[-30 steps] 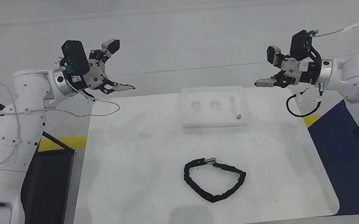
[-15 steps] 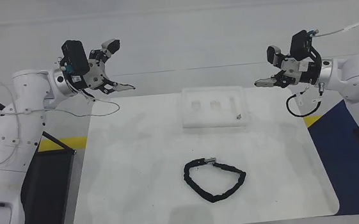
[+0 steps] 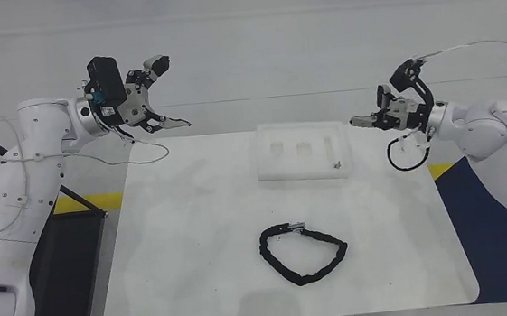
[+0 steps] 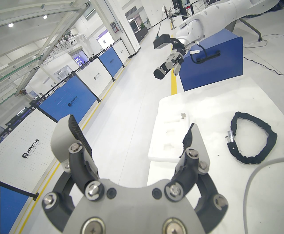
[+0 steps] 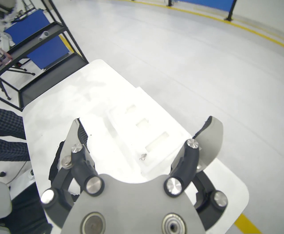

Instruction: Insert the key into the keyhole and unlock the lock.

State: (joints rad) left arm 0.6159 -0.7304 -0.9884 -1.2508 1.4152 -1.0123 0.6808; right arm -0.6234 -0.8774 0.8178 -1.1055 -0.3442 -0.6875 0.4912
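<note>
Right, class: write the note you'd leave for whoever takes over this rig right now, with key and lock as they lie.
Left gripper: open, empty, raised off the table's far left corner.
Right gripper: open, empty, raised by the far right corner, facing the foam tray.
Key: lying on the tray, near right corner.
Chain lock: on the table, between tray and robot.
Done: nothing.
Left: grasp key, steady lock, insert, turn.

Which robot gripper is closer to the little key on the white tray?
Right. The right gripper hangs beside the white tray's right end, a little way from the key. The left gripper hangs past the table's far left corner, beyond the tray's other end.
</note>
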